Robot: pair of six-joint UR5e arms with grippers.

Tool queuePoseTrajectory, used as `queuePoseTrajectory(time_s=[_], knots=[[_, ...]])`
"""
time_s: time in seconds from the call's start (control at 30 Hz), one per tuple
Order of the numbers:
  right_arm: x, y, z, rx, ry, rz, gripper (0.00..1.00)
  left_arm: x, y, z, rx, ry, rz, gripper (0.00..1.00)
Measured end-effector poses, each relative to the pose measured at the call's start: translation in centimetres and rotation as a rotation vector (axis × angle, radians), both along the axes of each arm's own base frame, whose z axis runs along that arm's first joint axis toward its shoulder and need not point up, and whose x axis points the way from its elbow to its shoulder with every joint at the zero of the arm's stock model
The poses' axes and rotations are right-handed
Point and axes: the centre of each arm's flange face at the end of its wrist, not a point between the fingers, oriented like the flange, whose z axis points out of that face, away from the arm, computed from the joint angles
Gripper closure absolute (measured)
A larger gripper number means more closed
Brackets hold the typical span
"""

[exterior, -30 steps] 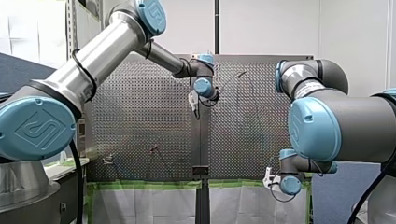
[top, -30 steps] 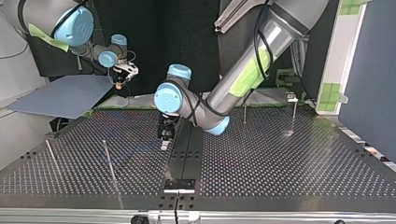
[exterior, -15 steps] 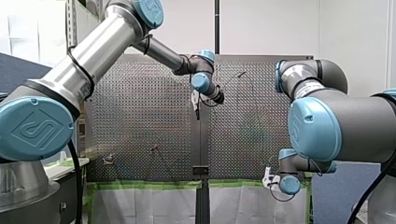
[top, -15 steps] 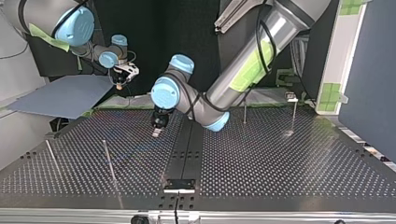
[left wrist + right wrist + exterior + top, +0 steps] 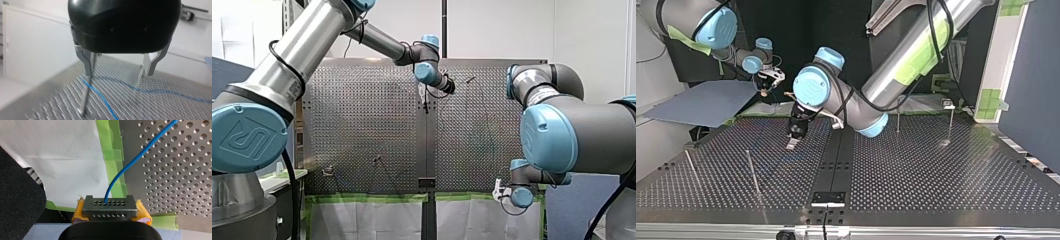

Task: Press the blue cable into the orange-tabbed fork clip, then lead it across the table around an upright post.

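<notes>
In the right wrist view, the blue cable (image 5: 130, 165) leaves my right gripper (image 5: 110, 207), whose yellow pads (image 5: 142, 213) are shut on it at the taped table edge. From there it runs out over the perforated plate. My left gripper (image 5: 117, 75) is black with metal fingers (image 5: 88, 62) and stands open just above the plate, with a stretch of blue cable (image 5: 100, 96) lying under and ahead of it. In the top view my left gripper (image 5: 792, 142) hovers left of the table's middle strip. I cannot make out the orange-tabbed clip.
Thin upright posts stand on the plate: two at the top view's left (image 5: 752, 172) (image 5: 691, 167) and two at its far right (image 5: 897, 122) (image 5: 951, 125). A black bracket (image 5: 828, 197) sits on the near middle strip. Green tape (image 5: 113, 157) lines the plate's edge.
My left gripper has swung toward the top view's left, off the middle strip, and its wrist has turned. My right gripper has stayed put, still holding the cable.
</notes>
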Motion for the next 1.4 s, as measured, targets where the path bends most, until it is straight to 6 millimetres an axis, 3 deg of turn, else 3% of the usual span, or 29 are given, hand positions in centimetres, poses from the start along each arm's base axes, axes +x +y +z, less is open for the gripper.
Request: queuePoseTrajectory(time_s=[0.37,0.8,1.27,1.4], knots=[[0.1,0.0,0.0,0.002,0.003,0.0,1.0,-3.7,-0.5,7.4,-0.07,-0.116,-0.123,0.0],[0.1,0.0,0.0,0.004,0.003,0.002,1.0,-4.4,1.4,7.9,-0.06,-0.116,-0.035,0.0],[0.1,0.1,0.0,0.008,0.004,0.002,1.0,-8.8,5.3,9.5,-0.029,-0.122,0.085,0.0],[0.1,0.1,0.0,0.008,0.004,0.002,1.0,-9.4,5.9,9.0,-0.022,-0.126,0.115,0.0]])
